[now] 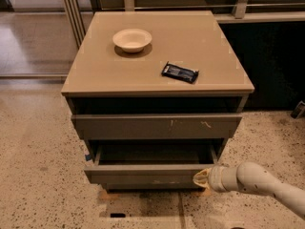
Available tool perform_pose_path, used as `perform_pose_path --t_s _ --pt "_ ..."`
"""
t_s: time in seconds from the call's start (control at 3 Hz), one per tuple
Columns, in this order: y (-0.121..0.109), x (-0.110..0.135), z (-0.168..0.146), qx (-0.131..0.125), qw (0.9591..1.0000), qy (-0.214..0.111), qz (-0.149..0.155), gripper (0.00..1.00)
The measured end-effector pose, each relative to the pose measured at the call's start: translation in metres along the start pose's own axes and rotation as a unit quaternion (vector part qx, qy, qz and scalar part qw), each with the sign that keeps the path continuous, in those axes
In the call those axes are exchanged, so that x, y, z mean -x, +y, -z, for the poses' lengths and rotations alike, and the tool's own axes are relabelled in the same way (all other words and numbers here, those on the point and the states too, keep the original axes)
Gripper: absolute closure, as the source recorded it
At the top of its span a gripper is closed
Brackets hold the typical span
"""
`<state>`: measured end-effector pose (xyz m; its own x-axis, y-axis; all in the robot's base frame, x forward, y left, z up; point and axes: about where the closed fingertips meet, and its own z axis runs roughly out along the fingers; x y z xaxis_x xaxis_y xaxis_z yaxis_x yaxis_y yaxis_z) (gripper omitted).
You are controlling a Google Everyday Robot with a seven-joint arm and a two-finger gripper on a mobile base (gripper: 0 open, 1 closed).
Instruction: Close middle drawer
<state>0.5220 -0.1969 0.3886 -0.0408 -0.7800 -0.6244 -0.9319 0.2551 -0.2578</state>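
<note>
The middle drawer (pixel 143 173) is the wide, shallow olive-grey one with a plain front. It stands partly pulled out of the cabinet (pixel 157 87), and its dark inside (pixel 155 152) shows from above. My gripper (pixel 202 178) comes in from the lower right on a pale arm (pixel 259 181). Its tip is against the right end of the drawer's front. Above sits the taller drawer front with pale scratch marks (pixel 157 126). A narrower, darker front (pixel 152 185) shows just below the middle drawer.
A cream bowl (pixel 132 39) and a black wrapped snack bar (pixel 180 72) lie on the cabinet top. Speckled floor surrounds the cabinet. A dark counter base (pixel 274 61) stands at the right, glass panels with metal frames (pixel 71 13) at the back left.
</note>
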Motion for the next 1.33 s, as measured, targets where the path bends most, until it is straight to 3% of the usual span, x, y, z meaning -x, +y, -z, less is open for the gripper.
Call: perform_pose_path --t_s 1.0,1.33 --pt "-0.073 0.017 -0.017 -0.025 0.9991 -0.032 0.013 1.00" --pt "-0.079 0.019 -0.019 -0.023 0.9992 -0.029 0.013 1.00"
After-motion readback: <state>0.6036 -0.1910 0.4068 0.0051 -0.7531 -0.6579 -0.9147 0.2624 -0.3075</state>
